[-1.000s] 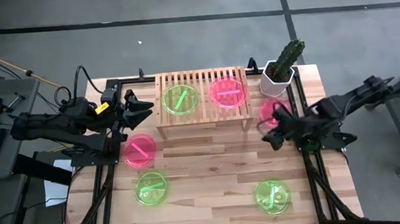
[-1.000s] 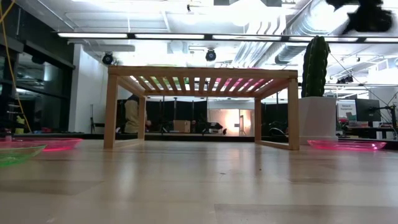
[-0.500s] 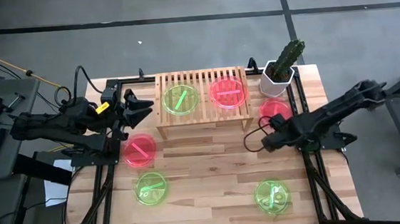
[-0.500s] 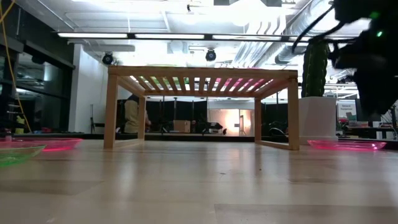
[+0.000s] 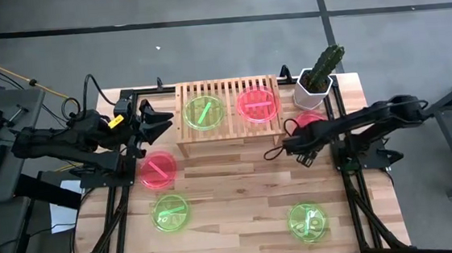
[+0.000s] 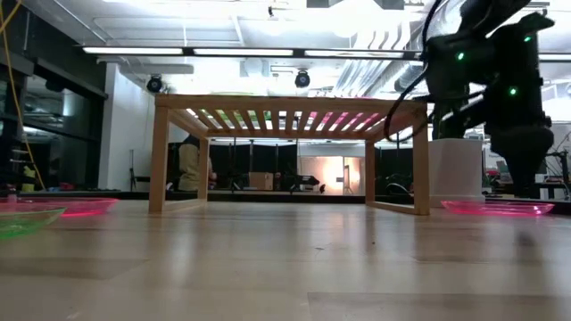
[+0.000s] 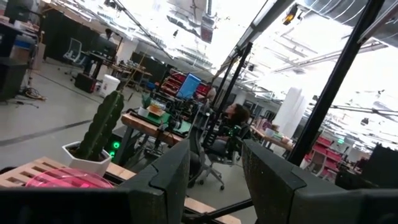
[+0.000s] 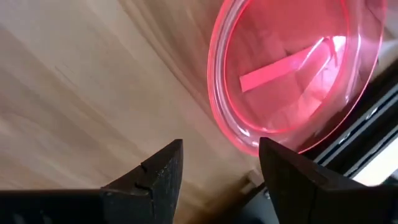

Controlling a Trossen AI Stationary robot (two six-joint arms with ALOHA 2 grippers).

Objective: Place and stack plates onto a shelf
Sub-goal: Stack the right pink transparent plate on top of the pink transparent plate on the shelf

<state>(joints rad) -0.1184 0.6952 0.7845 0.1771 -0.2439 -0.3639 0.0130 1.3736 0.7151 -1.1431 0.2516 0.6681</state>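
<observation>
I see the right gripper [image 5: 290, 147] over the table just off the shelf's [image 5: 226, 113] right end, fingers apart w/ nothing between them, next to a pink plate [image 8: 292, 68] at the table's right edge; in the high view the arm covers most of that plate. Left gripper [image 5: 154, 122] sits off the shelf's left end, fingers spread, empty. Shelf carries 1 green plate [image 5: 204, 112] & 1 pink plate [image 5: 258, 104]. 2 pink plates and 2 green ones [image 5: 171, 211] [image 5: 307, 221] lie on the table. Cactus pot [image 5: 313, 90] sits by the shelf's right end.

Both arms are dark, jointed metal. The left arm [image 5: 73, 138] carries a yellow tag; the right arm [image 5: 371, 123] trails a looped black cable and shows green lights.
</observation>
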